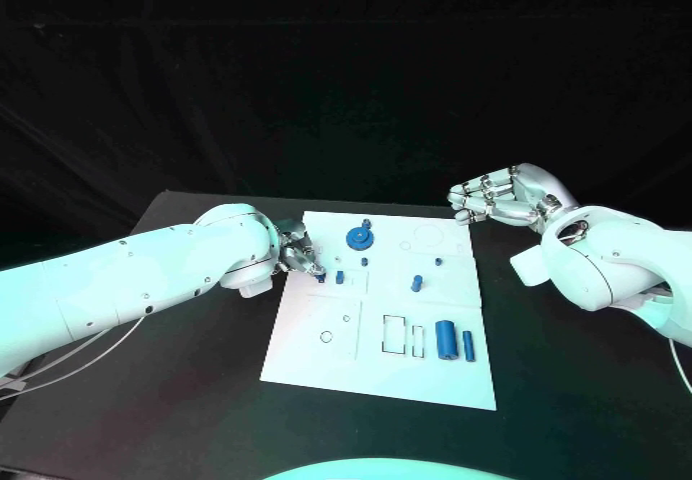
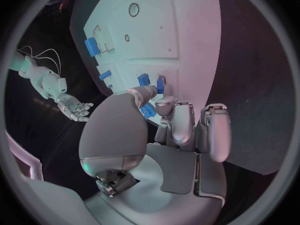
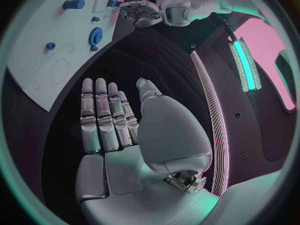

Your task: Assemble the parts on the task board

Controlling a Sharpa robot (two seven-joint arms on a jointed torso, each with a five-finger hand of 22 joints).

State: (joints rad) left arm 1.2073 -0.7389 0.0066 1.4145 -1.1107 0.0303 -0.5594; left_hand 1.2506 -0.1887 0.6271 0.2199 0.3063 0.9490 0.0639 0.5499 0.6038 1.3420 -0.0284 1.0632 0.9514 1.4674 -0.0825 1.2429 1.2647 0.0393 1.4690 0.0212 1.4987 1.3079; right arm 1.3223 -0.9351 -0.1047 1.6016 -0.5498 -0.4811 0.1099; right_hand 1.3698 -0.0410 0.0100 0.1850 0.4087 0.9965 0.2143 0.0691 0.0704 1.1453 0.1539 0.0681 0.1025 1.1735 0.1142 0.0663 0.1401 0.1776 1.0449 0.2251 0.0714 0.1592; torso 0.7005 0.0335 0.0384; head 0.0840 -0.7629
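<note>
Black table point(image 1: 577, 400), dark drapery behind. White rectangular task board point(image 1: 382, 340) lies at its centre. On it we count one blue toothed gear point(image 1: 358, 238), two blue cylinders point(image 1: 456, 340) lying side by side near the board's near right, and about four small blue pegs point(image 1: 417, 283) around the middle. Left hand point(image 1: 296, 250) sits at the board's left edge, fingertips point(image 2: 164, 104) pinching a small blue part point(image 2: 148, 110) just over the board. Right hand point(image 1: 502, 198) hovers off the board's far right corner, fingers straight and together, holding nothing.
</note>
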